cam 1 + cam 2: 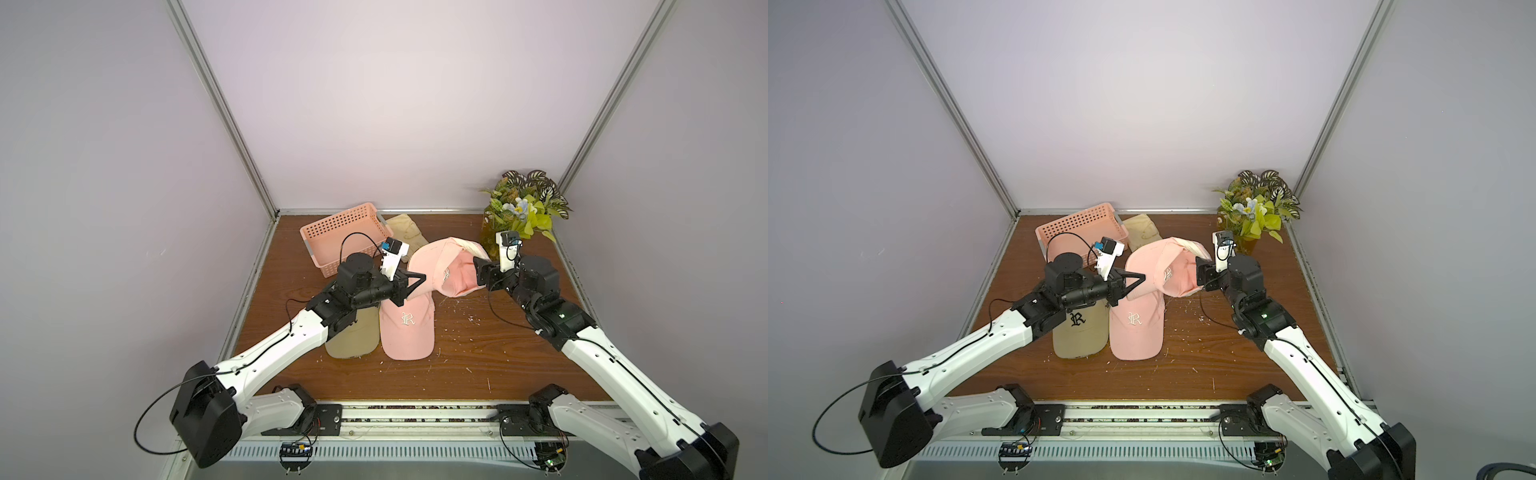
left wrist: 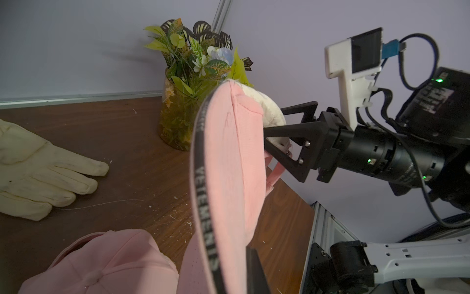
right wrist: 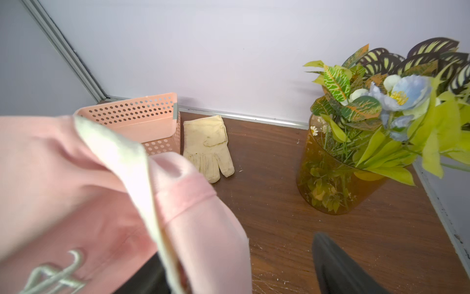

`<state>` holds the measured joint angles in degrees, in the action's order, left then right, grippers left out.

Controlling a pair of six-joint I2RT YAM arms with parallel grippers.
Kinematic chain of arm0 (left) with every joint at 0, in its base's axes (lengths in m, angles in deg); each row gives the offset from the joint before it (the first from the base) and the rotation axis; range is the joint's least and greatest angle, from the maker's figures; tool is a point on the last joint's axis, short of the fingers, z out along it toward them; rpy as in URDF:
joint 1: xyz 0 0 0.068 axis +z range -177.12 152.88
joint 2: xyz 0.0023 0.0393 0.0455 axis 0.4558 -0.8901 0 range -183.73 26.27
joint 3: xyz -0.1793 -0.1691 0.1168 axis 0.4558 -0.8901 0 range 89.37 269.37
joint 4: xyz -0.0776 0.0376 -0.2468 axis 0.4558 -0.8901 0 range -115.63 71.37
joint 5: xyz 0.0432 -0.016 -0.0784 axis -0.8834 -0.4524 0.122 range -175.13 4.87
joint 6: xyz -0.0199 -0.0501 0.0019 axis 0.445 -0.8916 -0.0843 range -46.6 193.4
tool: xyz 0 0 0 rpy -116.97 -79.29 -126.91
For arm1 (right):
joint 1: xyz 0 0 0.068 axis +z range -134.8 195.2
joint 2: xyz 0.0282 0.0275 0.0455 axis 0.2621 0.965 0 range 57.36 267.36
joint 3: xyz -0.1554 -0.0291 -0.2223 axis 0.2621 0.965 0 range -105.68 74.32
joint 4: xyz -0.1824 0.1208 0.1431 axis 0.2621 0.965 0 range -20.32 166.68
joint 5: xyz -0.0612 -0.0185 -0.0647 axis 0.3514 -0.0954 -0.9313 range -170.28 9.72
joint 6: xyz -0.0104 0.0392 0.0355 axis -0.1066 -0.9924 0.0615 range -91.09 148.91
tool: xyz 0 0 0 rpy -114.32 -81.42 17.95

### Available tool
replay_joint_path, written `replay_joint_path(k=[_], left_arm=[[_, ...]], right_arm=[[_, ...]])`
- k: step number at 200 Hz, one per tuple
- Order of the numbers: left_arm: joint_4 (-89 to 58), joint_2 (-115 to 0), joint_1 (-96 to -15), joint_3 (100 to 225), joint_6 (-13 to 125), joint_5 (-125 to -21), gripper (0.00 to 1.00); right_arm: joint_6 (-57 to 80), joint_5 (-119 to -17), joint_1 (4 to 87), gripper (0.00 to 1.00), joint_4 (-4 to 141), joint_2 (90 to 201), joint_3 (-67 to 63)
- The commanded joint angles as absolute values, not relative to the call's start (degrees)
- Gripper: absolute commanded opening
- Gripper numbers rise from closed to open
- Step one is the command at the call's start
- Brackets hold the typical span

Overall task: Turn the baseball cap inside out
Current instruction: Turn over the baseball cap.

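- The lifted pink cap (image 1: 440,266) hangs in the air in the middle of both top views, between the two pincers.
- The left pincer (image 1: 419,278) is closed tight on the cap's edge, on the left side of the cap in the frame.
- The right pincer (image 1: 476,269) is at the cap's right side. In the left wrist view its jaws are apart, with the cap's white inside between them.
- Lower in the frame, a second pink cap (image 1: 407,332) and a tan cap (image 1: 353,336) lie side by side on the brown table (image 1: 498,353).
- A pink basket (image 1: 332,232) and a pale glove (image 1: 409,232) sit near the back wall.
- A flower vase (image 1: 523,208) stands at the table's upper right corner.
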<state>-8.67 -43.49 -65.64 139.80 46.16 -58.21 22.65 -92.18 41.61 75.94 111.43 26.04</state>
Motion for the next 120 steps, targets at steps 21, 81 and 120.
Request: replay_joint_path(k=[21, 81, 120], left_arm=[[-5.0, -46.5, -65.8, 139.5, 40.2, -58.7, 0.00], [-7.0, -52.7, -68.4, 141.5, 38.5, -56.9, 0.00], [-7.8, -57.1, -70.7, 143.2, 36.2, -56.5, 0.00]], right_arm=[[22.5, -105.8, 41.1, 0.84, 78.8, 106.9, 27.3], [23.2, -84.9, 41.1, 0.83, 77.4, 102.8, 29.4], [20.7, -71.1, 41.1, 0.77, 81.0, 103.0, 30.5]])
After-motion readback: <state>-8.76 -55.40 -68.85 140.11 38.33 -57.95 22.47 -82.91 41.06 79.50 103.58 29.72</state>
